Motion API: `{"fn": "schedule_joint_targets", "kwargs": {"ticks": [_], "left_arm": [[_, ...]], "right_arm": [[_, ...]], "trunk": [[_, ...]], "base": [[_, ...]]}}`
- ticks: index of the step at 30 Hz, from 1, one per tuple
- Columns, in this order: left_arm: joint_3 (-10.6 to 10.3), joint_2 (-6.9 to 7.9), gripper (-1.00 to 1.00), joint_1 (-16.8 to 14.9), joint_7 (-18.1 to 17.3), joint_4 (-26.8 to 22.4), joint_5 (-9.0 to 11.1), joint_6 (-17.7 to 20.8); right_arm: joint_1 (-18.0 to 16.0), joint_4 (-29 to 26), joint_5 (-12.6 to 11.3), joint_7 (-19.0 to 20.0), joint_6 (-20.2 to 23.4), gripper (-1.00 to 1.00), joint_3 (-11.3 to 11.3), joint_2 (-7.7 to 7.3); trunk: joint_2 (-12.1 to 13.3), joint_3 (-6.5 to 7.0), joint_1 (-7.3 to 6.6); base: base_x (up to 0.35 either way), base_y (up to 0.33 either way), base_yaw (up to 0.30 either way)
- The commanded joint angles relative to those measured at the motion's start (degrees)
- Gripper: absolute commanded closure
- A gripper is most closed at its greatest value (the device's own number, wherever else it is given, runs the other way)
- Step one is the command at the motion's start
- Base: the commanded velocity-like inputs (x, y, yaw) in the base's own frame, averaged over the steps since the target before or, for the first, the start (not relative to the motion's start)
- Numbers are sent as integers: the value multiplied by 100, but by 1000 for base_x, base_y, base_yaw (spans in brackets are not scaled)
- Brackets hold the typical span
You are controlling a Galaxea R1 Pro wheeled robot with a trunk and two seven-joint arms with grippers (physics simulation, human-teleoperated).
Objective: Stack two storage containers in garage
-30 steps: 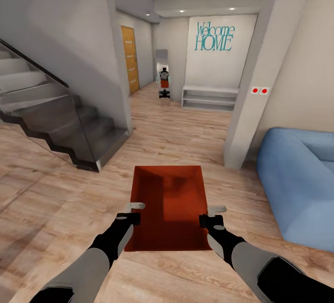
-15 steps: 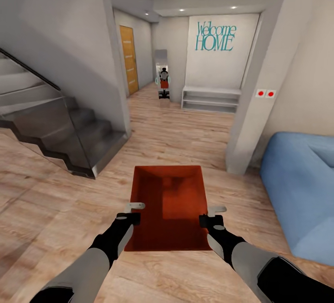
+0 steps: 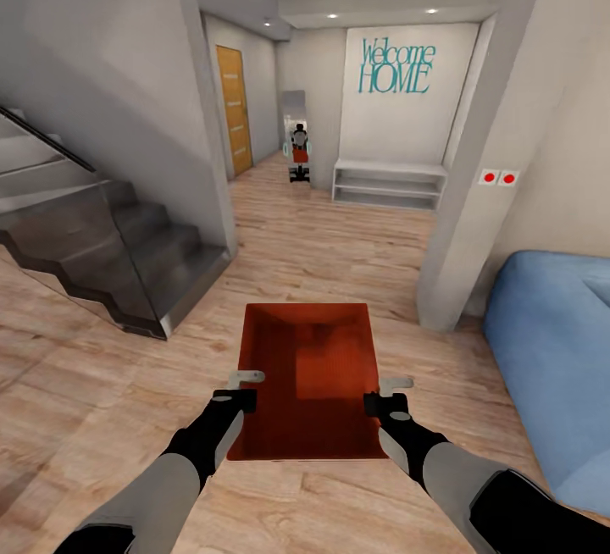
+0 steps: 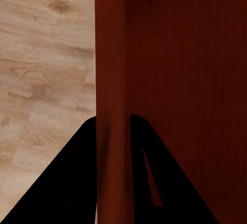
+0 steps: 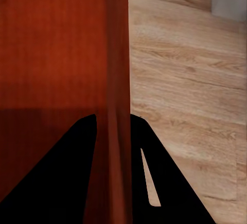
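Since a second ago the view has rolled forward; stairs (image 3: 110, 257) and sofa (image 3: 551, 351) sit nearer. Left gripper (image 3: 246, 388) and right gripper (image 3: 383, 393) each pinch a side wall of the container (image 3: 309, 380), carried between them, long axis pointing toward the hallway (image 3: 322, 224).

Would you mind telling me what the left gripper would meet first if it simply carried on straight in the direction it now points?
Probably nothing new: the left gripper is clamped on the left wall of the storage container, so the wall runs on between its fingers. Beyond that, its line seems to slope towards the wood-plank floor, though depth is unclear.
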Motion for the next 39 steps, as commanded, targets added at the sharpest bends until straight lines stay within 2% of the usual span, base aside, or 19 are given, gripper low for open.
{"fn": "schedule_joint_targets", "kwargs": {"ticks": [1,39], "left_arm": [[-69,6,100,0,42,261,94,60],[-69,-3,100,0,42,283,83,60]], "right_arm": [[-10,-19,49,-26,-45,100,-116,-38],[-10,-34,66,-34,-61,100,-99,-25]], "trunk": [[-12,-10,7],[-12,-10,7]], "base": [[321,0,0],[321,0,0]]}}
